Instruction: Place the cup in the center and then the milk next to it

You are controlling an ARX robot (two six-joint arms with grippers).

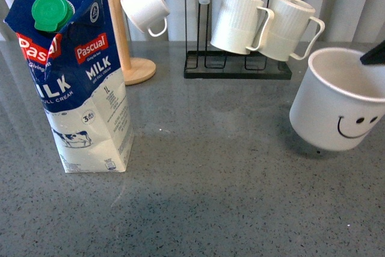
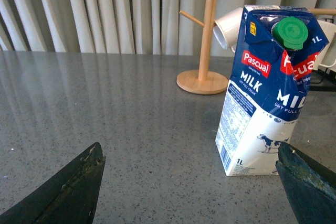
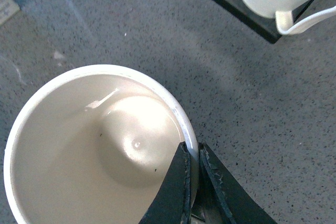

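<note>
- The right pincer point(image 3: 192, 153) is clamped on the rim of the cup point(image 3: 100, 145), with one finger inside the wall and one outside. The cup is empty.
- The left pincer point(image 2: 189, 150) is spread wide and holds nothing. It is low over the bench point(image 2: 105, 108), with the milk point(image 2: 265, 93) standing ahead of it and apart from both fingers.
- In the front view the cup point(image 1: 337, 103) is at the right side of the bench point(image 1: 210, 209). It is tilted, with its smiley face toward the camera. I cannot tell whether its base rests on the bench or is just clear of it.
- The milk point(image 1: 81, 82) stands upright at the left with its green cap on, well apart from the cup. Nothing stands on the bench between them.
- I judge the first step to be in hand: the cup is gripped but not yet in the centre.
- The next move likely calls for carrying the cup left to the middle, levelling it so the base lands flat, and only then letting go.
- The milk would follow, probably taken by the left pincer.
- At the back stand a wooden mug tree point(image 1: 123, 34) holding a small white cup point(image 1: 146, 7), and a black rack point(image 1: 237, 67) holding two ribbed mugs point(image 1: 240, 22). Neither lies in the cup's path to the centre.
</note>
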